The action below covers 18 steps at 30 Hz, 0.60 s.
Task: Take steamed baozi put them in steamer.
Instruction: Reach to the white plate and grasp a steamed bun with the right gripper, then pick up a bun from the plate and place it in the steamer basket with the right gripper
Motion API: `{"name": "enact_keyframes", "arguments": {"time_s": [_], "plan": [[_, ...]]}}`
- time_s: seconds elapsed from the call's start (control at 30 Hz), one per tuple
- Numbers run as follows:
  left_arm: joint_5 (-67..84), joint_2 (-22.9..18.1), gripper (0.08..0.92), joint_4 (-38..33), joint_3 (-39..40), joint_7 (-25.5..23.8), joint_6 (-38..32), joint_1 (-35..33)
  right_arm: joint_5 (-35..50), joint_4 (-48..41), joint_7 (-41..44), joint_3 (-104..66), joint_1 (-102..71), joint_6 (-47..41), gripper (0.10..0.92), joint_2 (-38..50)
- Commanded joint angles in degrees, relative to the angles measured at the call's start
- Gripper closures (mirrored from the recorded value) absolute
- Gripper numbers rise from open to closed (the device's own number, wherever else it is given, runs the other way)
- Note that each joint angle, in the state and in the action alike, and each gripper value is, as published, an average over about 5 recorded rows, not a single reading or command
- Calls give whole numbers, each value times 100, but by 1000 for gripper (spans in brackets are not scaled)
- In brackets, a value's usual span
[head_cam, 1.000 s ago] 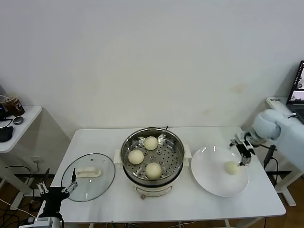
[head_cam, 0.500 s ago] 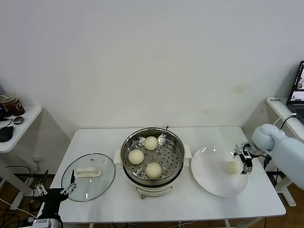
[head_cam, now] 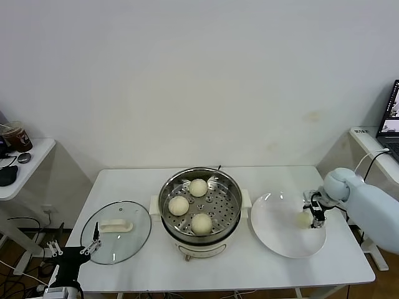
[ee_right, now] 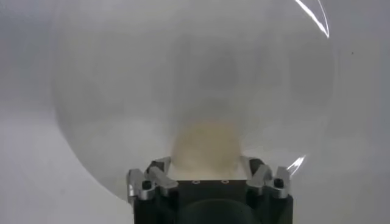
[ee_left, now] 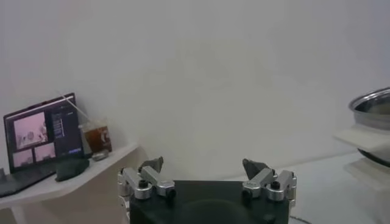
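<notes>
Three steamed baozi (head_cam: 198, 187) (head_cam: 178, 205) (head_cam: 201, 223) lie on the perforated tray of the steel steamer (head_cam: 163, 196) at the table's middle. Another cream-white baozi (head_cam: 303, 219) rests on the white plate (head_cam: 280, 230) to the right. My right gripper (head_cam: 313, 215) is low over the plate's right side, closing around this baozi. In the right wrist view the baozi (ee_right: 206, 146) fills the gap of the gripper (ee_right: 207, 167), with a finger on either side, above the plate (ee_right: 122, 91). My left gripper (head_cam: 75, 249) hangs open, off the table's front left corner, holding nothing (ee_left: 204, 165).
A round glass lid (head_cam: 116, 232) with a white handle lies left of the steamer. A small side table (head_cam: 25, 168) with a drink cup (head_cam: 15, 136) stands at far left. Another desk with a laptop (head_cam: 391, 118) is at far right.
My right gripper came down from above the plate's right rim to the baozi, and its jaws began to close around it. The left arm stayed put.
</notes>
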State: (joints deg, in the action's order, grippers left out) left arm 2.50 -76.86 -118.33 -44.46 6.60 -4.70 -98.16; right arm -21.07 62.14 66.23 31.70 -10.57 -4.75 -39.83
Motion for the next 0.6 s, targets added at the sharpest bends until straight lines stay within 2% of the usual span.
{"name": "enact_keyframes", "arguments": {"time_s": [0.03, 0.23, 0.43, 0.6], "plan": [[3, -4, 177, -27, -2, 1, -5, -17, 97, 42, 81, 25, 43, -62, 466, -16], [11, 10, 177, -53, 0, -1, -4, -5, 889, 708, 253, 880, 1076, -348, 600, 439], [15, 20, 177, -54, 70, -5, 5, 56, 2280, 1649, 155, 2365, 3181, -1098, 607, 671], [32, 49, 177, -29, 138, -7, 2, 114, 3560, 2448, -135, 3903, 5222, -1708, 601, 237]]}}
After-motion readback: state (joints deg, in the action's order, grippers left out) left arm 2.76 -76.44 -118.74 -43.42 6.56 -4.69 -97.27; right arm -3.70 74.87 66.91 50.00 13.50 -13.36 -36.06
